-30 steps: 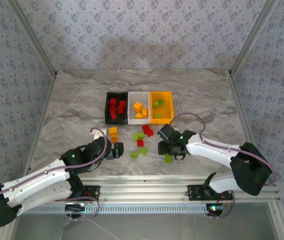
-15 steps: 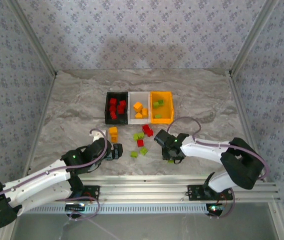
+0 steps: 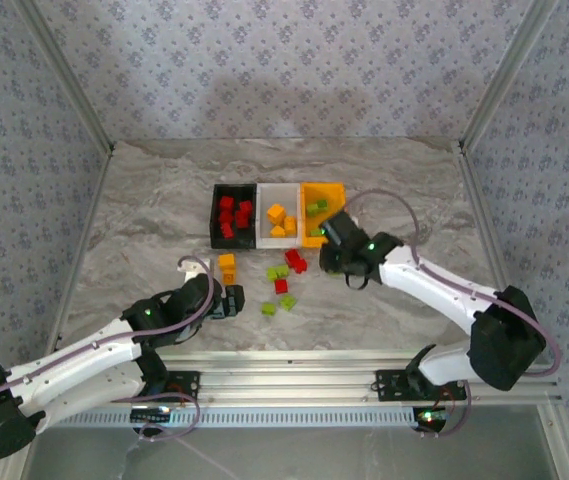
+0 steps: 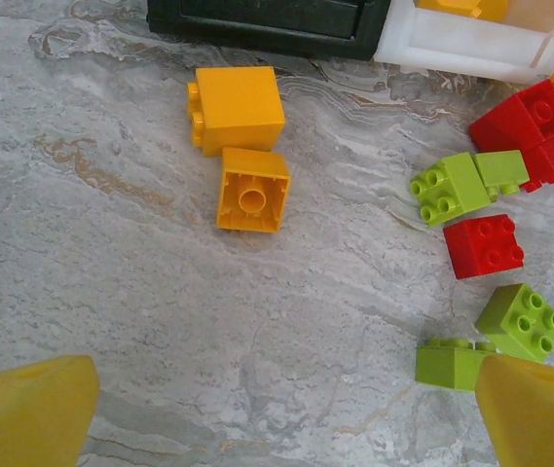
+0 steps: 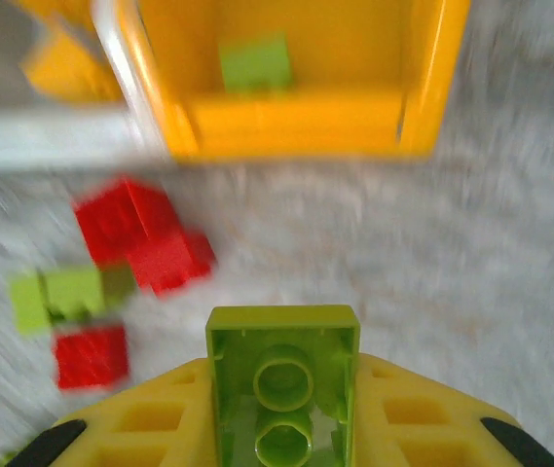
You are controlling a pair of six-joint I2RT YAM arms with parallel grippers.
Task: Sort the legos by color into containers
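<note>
While the left gripper point(image 3: 232, 300) hangs with its jaws wide open at the near left, just short of two loose orange-yellow bricks point(image 4: 245, 146), the right gripper point(image 5: 282, 428) is clamped on a lime green brick point(image 5: 282, 389) at the near wall of the orange-yellow bin point(image 3: 326, 186). I judge the step in hand to be the drop. The brick should be lifted clear of that near wall and brought over the bin's middle, away from the side it shares with the white bin point(image 3: 279, 187). Only then should the jaws part.

The black bin point(image 3: 214, 215) holds red bricks point(image 3: 232, 215). The white bin holds orange-yellow pieces point(image 3: 280, 220), and the orange-yellow bin holds green pieces point(image 3: 316, 207). A loose red and green pile point(image 3: 284, 275) lies on the table just near of the bins.
</note>
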